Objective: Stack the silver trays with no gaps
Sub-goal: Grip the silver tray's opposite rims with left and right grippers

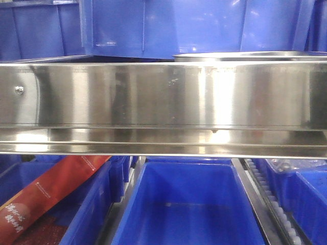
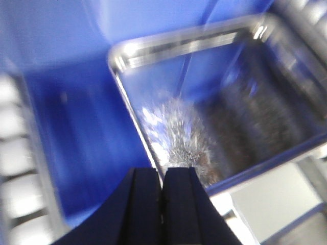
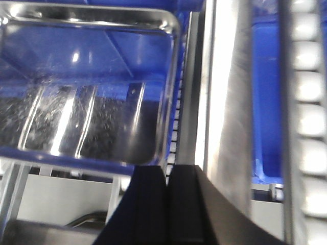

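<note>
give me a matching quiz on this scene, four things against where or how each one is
Things:
1. tray
2. rail
3. red packet
4. left end effector

Places or states:
A. shut
B. lower left of the front view
C. spans the whole width of the front view
D. edge-on just above the rail, right of centre

Pairs: 1-D, 2-C, 3-B, 4-A

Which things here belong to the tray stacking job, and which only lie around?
For the job: silver tray; left gripper and right gripper, both shut.
Lying about: steel rail; blue bins; red packet; rollers.
</note>
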`<state>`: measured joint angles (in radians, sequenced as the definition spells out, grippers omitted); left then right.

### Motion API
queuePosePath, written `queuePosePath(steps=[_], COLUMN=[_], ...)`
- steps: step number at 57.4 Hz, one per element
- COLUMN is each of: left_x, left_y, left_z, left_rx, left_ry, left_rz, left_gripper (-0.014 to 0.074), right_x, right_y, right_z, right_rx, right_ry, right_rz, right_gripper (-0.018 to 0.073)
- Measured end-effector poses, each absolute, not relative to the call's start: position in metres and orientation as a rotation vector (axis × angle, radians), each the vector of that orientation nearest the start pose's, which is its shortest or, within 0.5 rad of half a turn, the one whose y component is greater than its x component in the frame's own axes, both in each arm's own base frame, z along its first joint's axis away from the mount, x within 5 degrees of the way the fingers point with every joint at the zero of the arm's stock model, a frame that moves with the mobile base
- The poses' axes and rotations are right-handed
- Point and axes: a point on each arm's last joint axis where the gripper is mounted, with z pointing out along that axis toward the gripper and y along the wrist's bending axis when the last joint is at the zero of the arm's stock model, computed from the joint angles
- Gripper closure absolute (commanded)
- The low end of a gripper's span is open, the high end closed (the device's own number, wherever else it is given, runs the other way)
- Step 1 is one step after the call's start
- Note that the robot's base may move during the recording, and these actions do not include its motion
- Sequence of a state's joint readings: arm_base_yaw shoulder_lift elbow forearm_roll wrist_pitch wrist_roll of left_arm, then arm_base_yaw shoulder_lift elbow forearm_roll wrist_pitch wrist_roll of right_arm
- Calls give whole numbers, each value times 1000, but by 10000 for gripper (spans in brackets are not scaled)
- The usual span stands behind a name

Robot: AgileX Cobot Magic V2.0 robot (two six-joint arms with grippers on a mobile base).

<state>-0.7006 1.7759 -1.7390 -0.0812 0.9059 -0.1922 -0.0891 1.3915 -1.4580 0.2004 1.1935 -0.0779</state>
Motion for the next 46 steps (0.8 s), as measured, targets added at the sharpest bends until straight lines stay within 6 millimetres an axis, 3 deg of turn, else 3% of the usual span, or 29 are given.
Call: queuePosePath(steps=[7,14,18,28,46], left_x=[317,324,326,329,337], left_y=[-284,-294,-295,-297,-305], left_z=[349,349,350,346,333], left_rx=[626,624,620,606,593], left_ry=[2464,2504,2519,2546,2538], left_rz=[-449,-437,-427,-417,-436], left_gripper=[552,408,332,210,202], right_x=[295,310,317,328,342], right_y=[1,10,12,13,13], right_z=[378,363,355,338,328], right_rx=[0,-35,-40,-40,-21], right_ry=[2600,2633,2655,2706,2673], right_rz=[219,230,238,247,241], right_gripper=[637,613,517,151,183])
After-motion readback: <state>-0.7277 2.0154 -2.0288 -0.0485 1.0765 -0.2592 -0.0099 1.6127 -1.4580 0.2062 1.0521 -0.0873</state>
